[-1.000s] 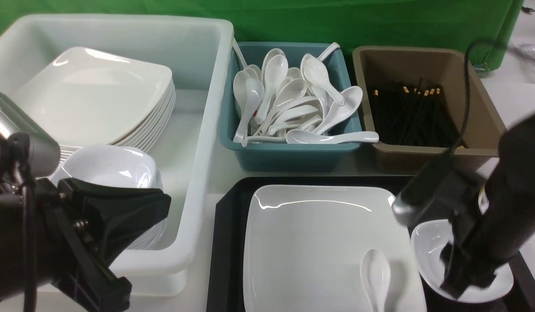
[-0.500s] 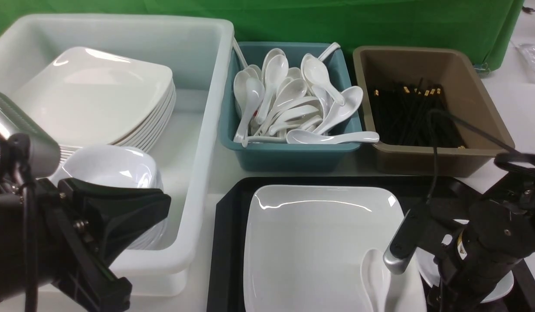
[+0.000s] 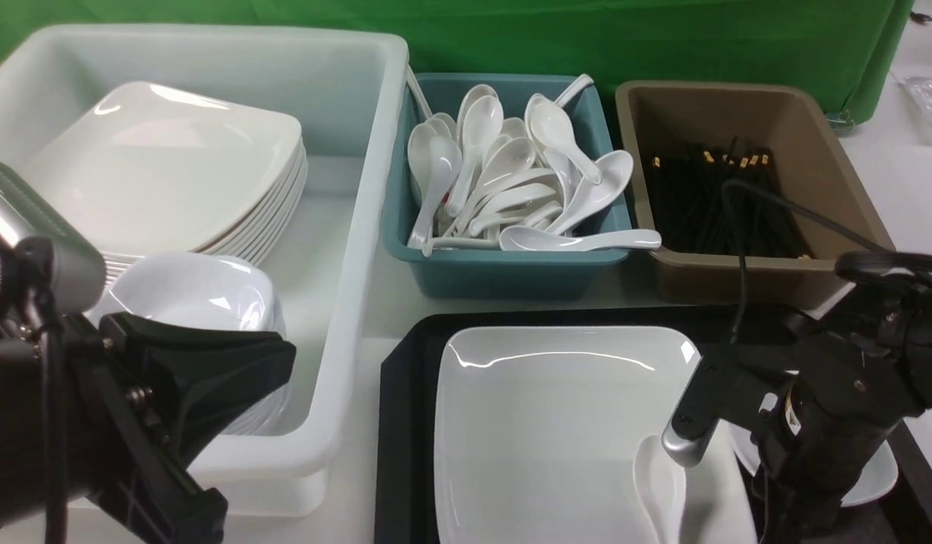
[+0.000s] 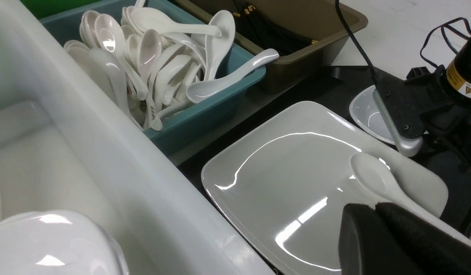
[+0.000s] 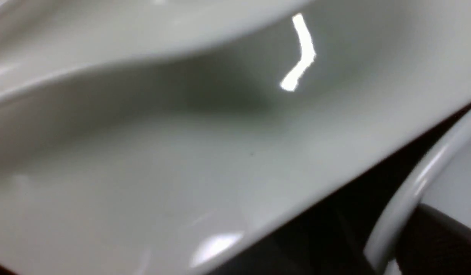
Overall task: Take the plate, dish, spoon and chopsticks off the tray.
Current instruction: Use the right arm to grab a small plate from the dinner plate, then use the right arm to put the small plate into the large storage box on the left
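The plate lies on the black tray. The spoon rests on the plate's near right part. The dish sits on the tray right of the plate, mostly hidden by my right arm. My right gripper is down at the dish. In the right wrist view one dark finger lies against the dish rim, beside the plate's edge; the other finger does not show. My left gripper hangs over the white tub, pads together and empty. No chopsticks show on the tray.
A white tub on the left holds stacked plates and dishes. A teal tub of spoons and a brown tub of black chopsticks stand behind the tray.
My right arm has dropped low onto the dish and now covers most of it. The tray with the plate and spoon has shifted slightly right. The left arm has not moved.
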{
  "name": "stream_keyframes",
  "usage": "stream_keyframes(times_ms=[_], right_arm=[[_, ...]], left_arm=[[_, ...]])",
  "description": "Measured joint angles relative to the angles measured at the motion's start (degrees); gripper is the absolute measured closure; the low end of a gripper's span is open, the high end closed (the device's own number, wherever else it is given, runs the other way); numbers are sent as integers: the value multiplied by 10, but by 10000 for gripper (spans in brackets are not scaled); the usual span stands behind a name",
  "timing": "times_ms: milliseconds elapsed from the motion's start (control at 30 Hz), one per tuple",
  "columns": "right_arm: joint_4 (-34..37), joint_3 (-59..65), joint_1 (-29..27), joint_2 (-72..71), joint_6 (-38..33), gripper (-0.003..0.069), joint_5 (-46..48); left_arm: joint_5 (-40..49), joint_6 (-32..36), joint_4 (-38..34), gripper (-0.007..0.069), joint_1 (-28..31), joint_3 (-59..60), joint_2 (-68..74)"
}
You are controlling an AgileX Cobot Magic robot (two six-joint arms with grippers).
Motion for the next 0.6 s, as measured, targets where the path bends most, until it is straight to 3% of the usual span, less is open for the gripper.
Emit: stream_keyframes(times_ms=[100, 133, 267, 433, 600], right_arm=[[2, -62, 30, -39, 40, 578, 110], [6, -89, 45, -58, 56, 594, 147], [6, -209, 125, -111, 90, 597, 186], [5, -320, 213, -106, 59, 597, 158], [10, -474, 332, 5, -69, 597, 61]], left_arm=[[38, -13, 23, 607, 0, -14, 0], [49, -29, 38, 607, 0, -25, 0], [113, -117, 143, 607, 0, -72, -4], [189, -228, 263, 607, 0, -100, -34], [313, -375, 420, 607, 0, -109, -153]])
